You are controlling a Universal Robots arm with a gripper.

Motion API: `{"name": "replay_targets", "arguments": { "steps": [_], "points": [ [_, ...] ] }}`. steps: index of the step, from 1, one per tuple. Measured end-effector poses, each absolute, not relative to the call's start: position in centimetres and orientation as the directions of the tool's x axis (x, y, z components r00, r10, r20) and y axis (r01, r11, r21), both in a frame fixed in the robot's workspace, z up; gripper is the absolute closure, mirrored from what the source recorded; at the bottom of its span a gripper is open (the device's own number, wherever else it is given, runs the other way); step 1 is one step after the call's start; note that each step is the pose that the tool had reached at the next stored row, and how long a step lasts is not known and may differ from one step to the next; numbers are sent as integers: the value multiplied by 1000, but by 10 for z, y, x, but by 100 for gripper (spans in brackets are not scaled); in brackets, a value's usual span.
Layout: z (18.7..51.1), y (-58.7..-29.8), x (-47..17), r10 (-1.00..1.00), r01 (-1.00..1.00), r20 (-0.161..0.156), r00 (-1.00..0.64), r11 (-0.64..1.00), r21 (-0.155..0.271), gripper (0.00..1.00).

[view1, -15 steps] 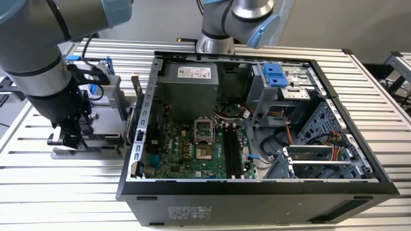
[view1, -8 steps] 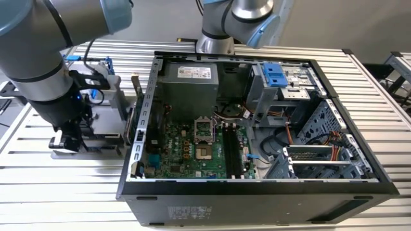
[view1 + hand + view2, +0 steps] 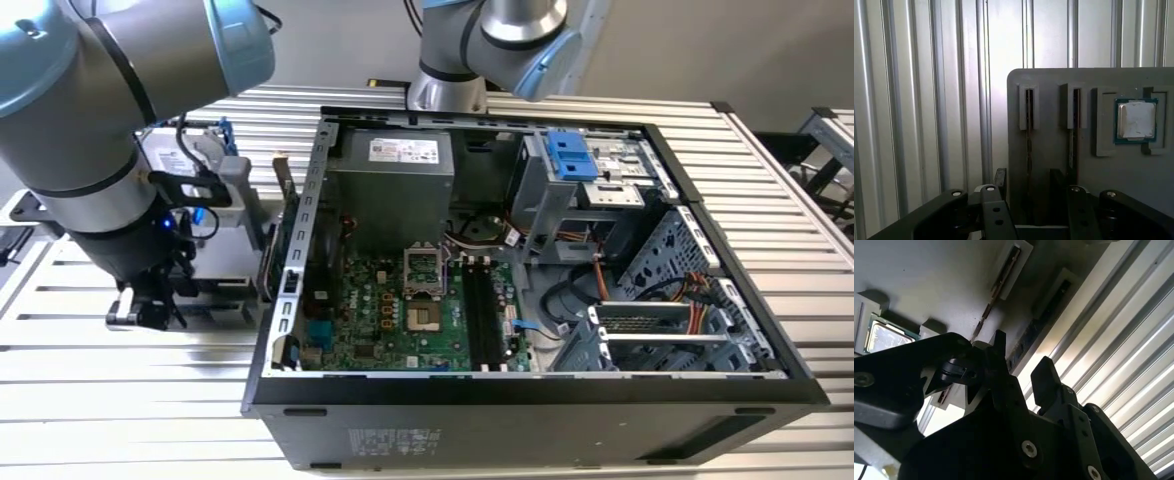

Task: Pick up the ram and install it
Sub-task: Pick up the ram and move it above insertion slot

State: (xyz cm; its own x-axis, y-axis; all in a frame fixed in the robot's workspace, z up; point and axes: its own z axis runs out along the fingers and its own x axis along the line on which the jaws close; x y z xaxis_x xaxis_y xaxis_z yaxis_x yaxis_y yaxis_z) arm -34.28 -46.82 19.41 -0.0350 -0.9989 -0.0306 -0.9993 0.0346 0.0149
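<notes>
In both wrist views two ram sticks stand on edge in slots of a grey holder (image 3: 1050, 145). My gripper (image 3: 1028, 181) is open and straddles the ram (image 3: 1028, 127) farther from the processor, with a gap on each side of the stick. In the second wrist view the same ram (image 3: 1031, 332) runs down between the black fingertips (image 3: 1044, 372) of the gripper (image 3: 1021, 365). The other ram (image 3: 1074, 127) stands just outside one finger. In the exterior view the gripper (image 3: 144, 312) hangs low over the table at the exterior view's left, beside the open computer case (image 3: 534, 400).
A square silver processor (image 3: 1135, 120) lies in a recess of the holder beside the sticks. Inside the case, the green motherboard (image 3: 387, 320) shows long black memory slots (image 3: 483, 310), a power supply (image 3: 394, 185) and a blue-latched drive bay (image 3: 571, 155). The table (image 3: 134, 400) is ribbed metal.
</notes>
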Motion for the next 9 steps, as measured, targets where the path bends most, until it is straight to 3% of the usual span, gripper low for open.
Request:
{"name": "replay_targets", "arguments": {
  "steps": [9],
  "points": [
    [193,-468,-343,-999,-999,-31,-35,35,15,0]
  ]
}}
